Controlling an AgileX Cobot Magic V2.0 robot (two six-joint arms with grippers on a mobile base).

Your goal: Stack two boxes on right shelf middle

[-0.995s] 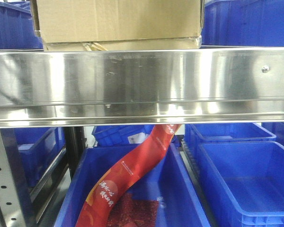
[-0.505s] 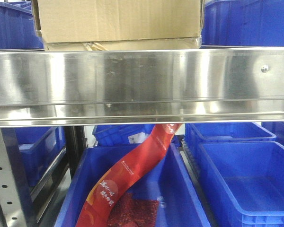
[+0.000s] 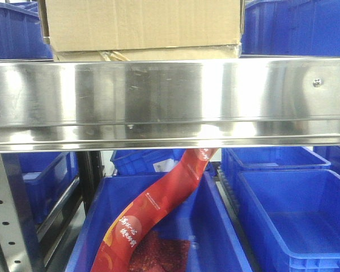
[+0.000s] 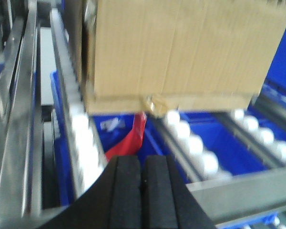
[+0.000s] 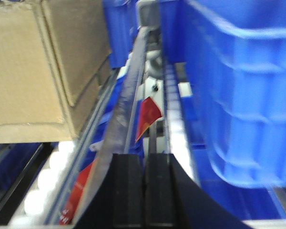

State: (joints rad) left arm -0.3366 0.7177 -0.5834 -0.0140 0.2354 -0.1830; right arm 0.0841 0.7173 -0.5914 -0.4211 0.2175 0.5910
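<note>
While both my arms hang just short of the rack, the large box (image 3: 141,24) sits stacked on the flatter box (image 3: 147,54), whose yellowish torn tape shows at its front edge, and the pair rests on the right shelf middle (image 3: 170,102) behind its wide mirror-like lip. My left jaws (image 4: 143,191) are pressed together with nothing between them, pointing at the stack, which stands on white rollers (image 4: 190,143) in the left wrist view. My right jaws (image 5: 144,191) are likewise closed and empty, aimed along a steel rail (image 5: 128,100) between the cardboard stack and a blue bin (image 5: 238,90) to its right. Below the shelf, a red printed bag (image 3: 158,209) leans out of a lower blue bin (image 3: 226,238), beside a grey perforated upright (image 3: 5,215).
</note>
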